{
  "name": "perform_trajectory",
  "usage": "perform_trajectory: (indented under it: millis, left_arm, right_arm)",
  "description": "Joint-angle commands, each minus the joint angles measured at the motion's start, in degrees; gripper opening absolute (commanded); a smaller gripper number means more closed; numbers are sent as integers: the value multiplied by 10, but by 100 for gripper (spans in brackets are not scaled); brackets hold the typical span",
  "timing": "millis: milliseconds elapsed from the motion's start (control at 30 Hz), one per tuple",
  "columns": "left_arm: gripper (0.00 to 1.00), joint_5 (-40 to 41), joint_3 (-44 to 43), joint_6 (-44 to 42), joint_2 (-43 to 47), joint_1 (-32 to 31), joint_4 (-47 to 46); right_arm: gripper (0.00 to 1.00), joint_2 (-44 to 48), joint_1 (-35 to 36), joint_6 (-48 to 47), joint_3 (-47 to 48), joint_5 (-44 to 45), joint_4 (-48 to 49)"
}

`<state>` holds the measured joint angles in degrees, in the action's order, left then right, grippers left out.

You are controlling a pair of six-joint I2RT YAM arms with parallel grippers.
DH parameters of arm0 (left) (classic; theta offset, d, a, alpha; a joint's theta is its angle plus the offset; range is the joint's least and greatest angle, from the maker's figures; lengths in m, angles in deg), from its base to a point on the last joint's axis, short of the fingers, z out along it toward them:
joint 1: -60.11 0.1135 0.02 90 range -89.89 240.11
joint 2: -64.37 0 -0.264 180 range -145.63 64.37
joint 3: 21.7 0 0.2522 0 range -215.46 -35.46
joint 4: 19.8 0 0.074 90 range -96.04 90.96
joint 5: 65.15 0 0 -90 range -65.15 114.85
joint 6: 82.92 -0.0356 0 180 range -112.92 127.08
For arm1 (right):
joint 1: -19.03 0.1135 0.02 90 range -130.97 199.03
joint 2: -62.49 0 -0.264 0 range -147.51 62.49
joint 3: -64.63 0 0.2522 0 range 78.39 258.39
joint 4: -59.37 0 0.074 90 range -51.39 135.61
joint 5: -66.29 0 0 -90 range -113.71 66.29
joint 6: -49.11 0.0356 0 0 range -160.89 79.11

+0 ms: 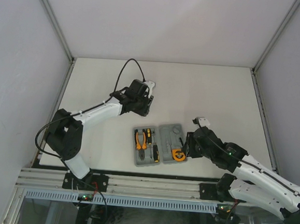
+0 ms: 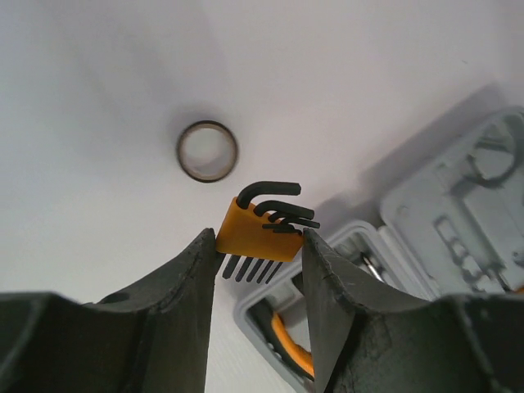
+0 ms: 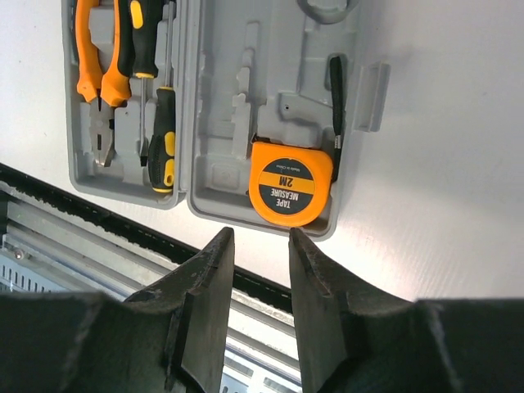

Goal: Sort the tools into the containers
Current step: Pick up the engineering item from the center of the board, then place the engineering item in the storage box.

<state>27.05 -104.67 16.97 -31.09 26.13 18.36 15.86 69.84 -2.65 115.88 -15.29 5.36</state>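
My left tool [image 2: 259, 239] pinches the orange holder of the hex-key set [image 2: 255, 232] between its fingertips. It seems to be clear of the surface [image 2: 98, 82], though I can't be sure from this angle. The ring [image 2: 181, 151] lies apart on the surface. My right tool [image 3: 259, 237] hangs with jaws spread and nothing between them, near the tape measure [image 3: 288, 184], which sits in the right half of the open grey case [image 3: 221, 98]. The pliers [image 3: 90, 49] and two screwdrivers [image 3: 164, 135] lie in the left half.

The hex-key set [image 2: 260, 232] fills the gap between my left fingers [image 2: 184, 303]; beyond lie bare table [image 2: 98, 98], a ring [image 2: 207, 151], rightward the case [image 2: 442, 221].
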Motion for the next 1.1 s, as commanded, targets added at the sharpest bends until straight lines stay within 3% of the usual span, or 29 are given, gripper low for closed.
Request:
perform_trajectory:
  millis: [0, 200, 467, 700, 1067]
  left_arm:
    - [42, 21, -4, 10, 30, -48, 13]
    - [41, 41, -13, 67, 32, -116, 13]
    - [40, 134, -13, 255, 35, -190, 1]
    - [39, 162, 16, 459, 14, -207, -4]
    - [41, 144, 8, 587, -54, -221, -22]
  right_arm:
    - [33, 28, 3, 22, 10, 43, -6]
    - [33, 63, 2, 51, 9, 79, -20]
    - [33, 119, 3, 104, -1, 126, -50]
    - [32, 180, 3, 132, -7, 152, -79]
    - [33, 239, 3, 124, -15, 163, -108]
